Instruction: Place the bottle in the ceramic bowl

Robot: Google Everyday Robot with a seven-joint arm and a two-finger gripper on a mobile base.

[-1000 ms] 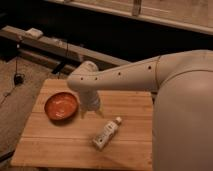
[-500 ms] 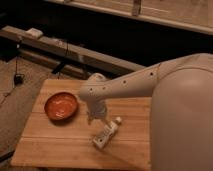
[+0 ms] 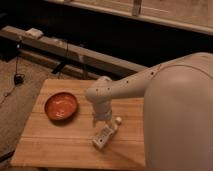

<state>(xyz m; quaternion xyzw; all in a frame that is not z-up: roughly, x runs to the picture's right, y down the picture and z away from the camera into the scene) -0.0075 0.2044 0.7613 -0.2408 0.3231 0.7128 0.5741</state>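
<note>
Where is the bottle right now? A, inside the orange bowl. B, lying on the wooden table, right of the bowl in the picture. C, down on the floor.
B: the bottle lies on the wooden table, apart from the ceramic bowl, with the gripper just above it.

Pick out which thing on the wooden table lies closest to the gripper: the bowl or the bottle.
The white bottle, lying on its side just beneath the gripper; the orange bowl sits apart from both.

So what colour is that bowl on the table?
The ceramic bowl is orange-red, darker-rimmed, in the camera view; the gripper hangs over the bottle.
</note>
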